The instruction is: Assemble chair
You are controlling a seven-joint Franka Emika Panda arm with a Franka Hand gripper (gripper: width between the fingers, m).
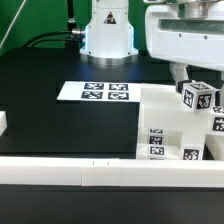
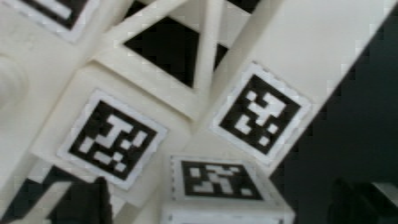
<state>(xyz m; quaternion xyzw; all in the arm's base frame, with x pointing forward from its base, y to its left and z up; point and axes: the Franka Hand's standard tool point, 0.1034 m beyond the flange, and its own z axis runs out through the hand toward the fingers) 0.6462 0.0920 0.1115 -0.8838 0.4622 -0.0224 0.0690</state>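
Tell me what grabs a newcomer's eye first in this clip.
The cluster of white chair parts with black-and-white tags, stacked at the exterior view's right, with the robot's hand directly above them. Next, the marker board lying flat on the black table behind. The wrist view is filled with tagged white pieces close up.

Most of the black counter (image 1: 60,120) in the left and middle of the exterior view lies bare, broken only by the flat marker board (image 1: 95,92) at the frame's centre, low enough to pass over. At the right of that frame the stacked white chair parts (image 1: 175,125) rise as a tall block, and the gripper (image 1: 190,80) hangs right above them, with little room between. A long white rail (image 1: 70,172) runs across the lower edge, and the robot base (image 1: 108,35) closes the upper middle.
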